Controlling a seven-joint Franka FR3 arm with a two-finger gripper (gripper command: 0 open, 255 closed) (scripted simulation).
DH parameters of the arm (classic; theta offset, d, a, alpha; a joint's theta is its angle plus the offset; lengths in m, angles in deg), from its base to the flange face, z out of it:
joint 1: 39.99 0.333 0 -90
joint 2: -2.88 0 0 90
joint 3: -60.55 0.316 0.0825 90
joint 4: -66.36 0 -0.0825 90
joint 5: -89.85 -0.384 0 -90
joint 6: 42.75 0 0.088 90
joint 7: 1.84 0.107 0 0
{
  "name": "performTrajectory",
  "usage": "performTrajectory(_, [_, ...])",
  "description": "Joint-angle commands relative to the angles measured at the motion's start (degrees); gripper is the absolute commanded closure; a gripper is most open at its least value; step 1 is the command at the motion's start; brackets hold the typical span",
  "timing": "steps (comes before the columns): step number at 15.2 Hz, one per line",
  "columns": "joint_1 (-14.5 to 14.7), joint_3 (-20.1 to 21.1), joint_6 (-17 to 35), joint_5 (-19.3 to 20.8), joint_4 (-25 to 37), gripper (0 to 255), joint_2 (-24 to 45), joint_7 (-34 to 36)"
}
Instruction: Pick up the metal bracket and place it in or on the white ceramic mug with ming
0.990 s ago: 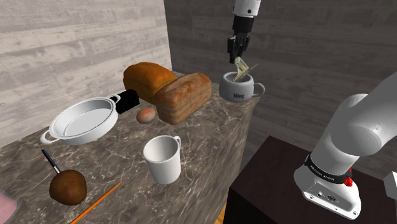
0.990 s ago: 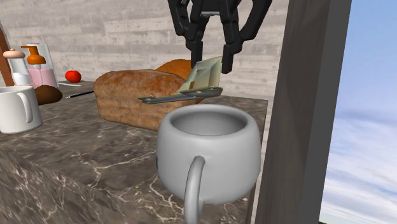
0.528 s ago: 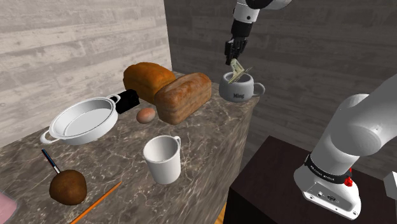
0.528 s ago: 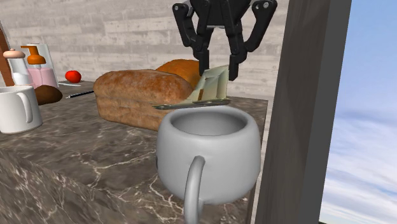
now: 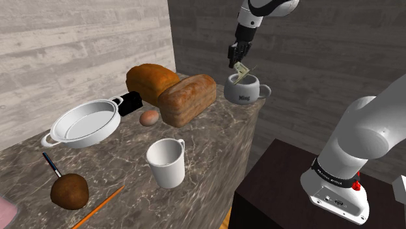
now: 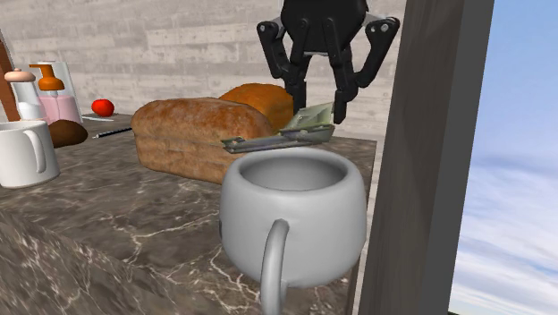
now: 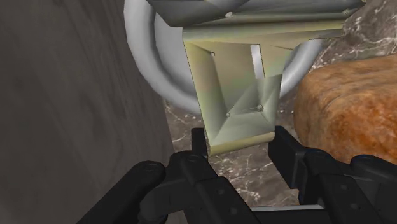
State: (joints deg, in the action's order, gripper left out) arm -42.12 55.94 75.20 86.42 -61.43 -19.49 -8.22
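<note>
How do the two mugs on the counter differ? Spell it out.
Shape: the lettered mug is squat and rounded; the plain mug is taller with straighter sides. Marking: the lettered mug bears dark writing; the plain mug has none. Contents: a metal bracket spans the lettered mug's mouth; the plain mug is empty. Both are pale, upright and have one handle.

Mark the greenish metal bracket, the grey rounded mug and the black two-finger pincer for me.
greenish metal bracket [image 6: 279, 138]: second exterior view, its flat bar.
grey rounded mug [image 6: 313, 233]: second exterior view, outer wall.
black two-finger pincer [image 6: 320, 107]: second exterior view, midway between fingertips.
</note>
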Motion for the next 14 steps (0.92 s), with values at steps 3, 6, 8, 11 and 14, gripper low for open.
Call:
performTrajectory(3, [-0.7, -1.8, -5.3, -0.4, -2.4, 0, 4.9, -1.2])
performTrajectory(6, [-1.1, -0.6, -10.3, -0.2, 0.2, 0, 2.5, -0.1])
performTrajectory(8, [-1.3, -0.6, -14.2, -0.1, 3.8, 0, 2.2, -0.1])
performTrajectory(11, [-1.9, -0.3, -17.6, -0.2, 7.3, 0, 2.2, -0.2])
performTrajectory(14, [-3.0, 0.7, -17.6, -0.5, 7.3, 0, 2.3, -0.5])
